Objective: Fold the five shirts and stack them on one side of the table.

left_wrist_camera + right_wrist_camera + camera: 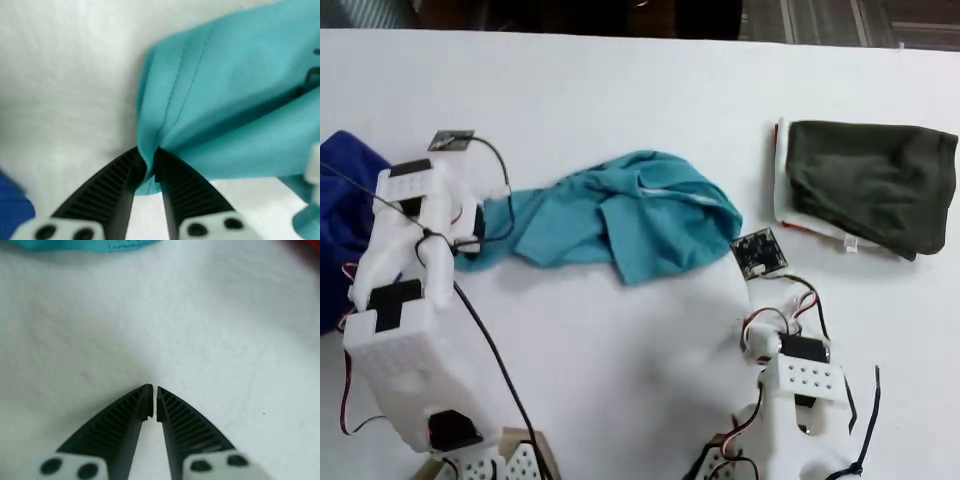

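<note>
A teal shirt (620, 220) lies crumpled across the middle of the white table (620, 90). My left gripper (149, 162) is shut on a bunched edge of the teal shirt (220, 100), at the cloth's left end where the left arm (420, 230) stands. A folded dark green shirt (875, 185) rests on a folded white one at the right side. A blue shirt (345, 210) lies heaped at the left edge, partly behind the left arm. My right gripper (154, 400) is shut on nothing, above bare table just short of the teal hem (85, 244).
The right arm (800, 370) stands at the front right, with loose cables around it. Bare table runs along the back and in the front middle between the arms. A sliver of red cloth (307, 246) lies near the folded stack.
</note>
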`<action>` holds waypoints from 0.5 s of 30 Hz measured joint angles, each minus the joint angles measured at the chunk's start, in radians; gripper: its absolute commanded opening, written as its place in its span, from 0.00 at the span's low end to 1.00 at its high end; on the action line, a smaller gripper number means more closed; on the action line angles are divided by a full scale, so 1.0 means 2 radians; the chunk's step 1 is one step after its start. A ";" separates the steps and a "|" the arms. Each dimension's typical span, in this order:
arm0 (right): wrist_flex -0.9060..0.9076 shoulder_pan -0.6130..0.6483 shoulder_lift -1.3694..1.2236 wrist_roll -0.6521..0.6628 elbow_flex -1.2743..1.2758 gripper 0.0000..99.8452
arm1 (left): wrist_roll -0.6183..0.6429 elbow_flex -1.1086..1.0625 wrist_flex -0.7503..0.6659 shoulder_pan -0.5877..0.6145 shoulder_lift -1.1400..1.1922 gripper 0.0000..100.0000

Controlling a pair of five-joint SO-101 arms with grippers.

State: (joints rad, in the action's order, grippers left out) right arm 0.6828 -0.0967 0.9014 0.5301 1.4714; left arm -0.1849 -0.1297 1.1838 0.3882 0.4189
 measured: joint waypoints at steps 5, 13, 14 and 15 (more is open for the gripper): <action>0.002 0.000 0.000 0.000 -0.004 0.02 | 0.000 0.000 0.000 -0.002 0.000 0.03; 0.166 0.027 0.000 -0.022 -0.190 0.02 | 0.001 0.000 0.000 -0.006 0.000 0.03; 0.186 0.042 0.000 -0.026 -0.212 0.02 | 0.001 0.000 0.000 -0.006 0.000 0.03; 0.201 0.061 0.000 -0.029 -0.231 0.02 | 0.001 0.000 0.000 -0.006 0.000 0.03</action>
State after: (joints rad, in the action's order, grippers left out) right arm 1.0848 0.0245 0.9014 0.4718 1.0096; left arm -0.1834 -0.1297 1.1838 0.3759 0.4189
